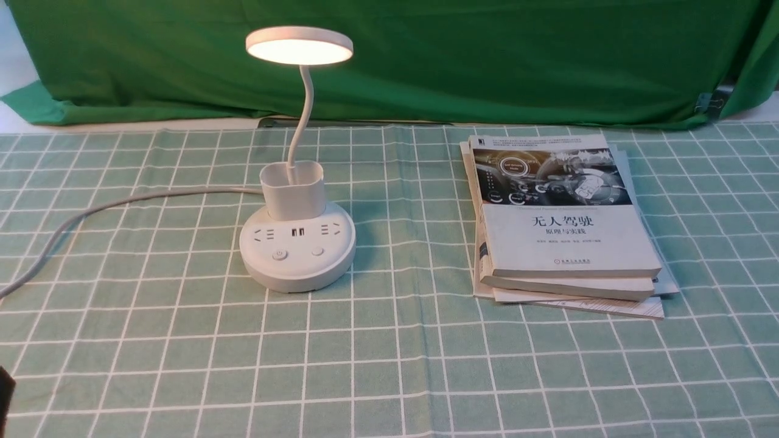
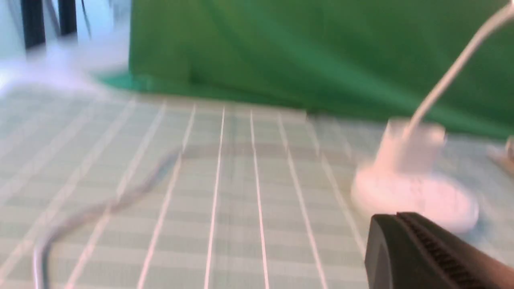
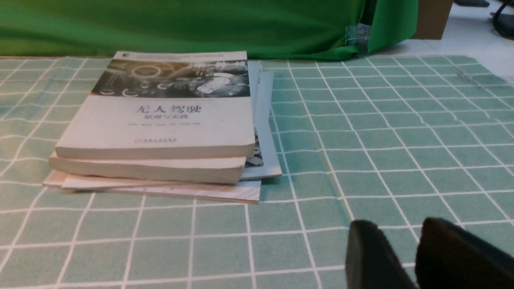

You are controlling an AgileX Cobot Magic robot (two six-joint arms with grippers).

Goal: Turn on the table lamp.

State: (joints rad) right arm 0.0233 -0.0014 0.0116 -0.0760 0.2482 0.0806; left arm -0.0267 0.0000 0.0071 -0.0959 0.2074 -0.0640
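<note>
The white table lamp (image 1: 297,237) stands left of centre on the checked cloth, and its disc head (image 1: 299,45) glows. Two round buttons (image 1: 279,255) sit on the front of its base, below the sockets. The left wrist view is blurred; it shows the lamp base (image 2: 413,196) just beyond my left gripper (image 2: 395,216), whose black fingers are pressed together with nothing between them. My right gripper (image 3: 397,224) hovers over bare cloth, its two fingers apart and empty. In the front view only a dark sliver (image 1: 5,392) shows at the lower left edge.
A stack of books (image 1: 563,225) lies to the right of the lamp. The lamp's grey cord (image 1: 91,210) runs off to the left across the cloth. A green backdrop (image 1: 487,55) hangs behind the table.
</note>
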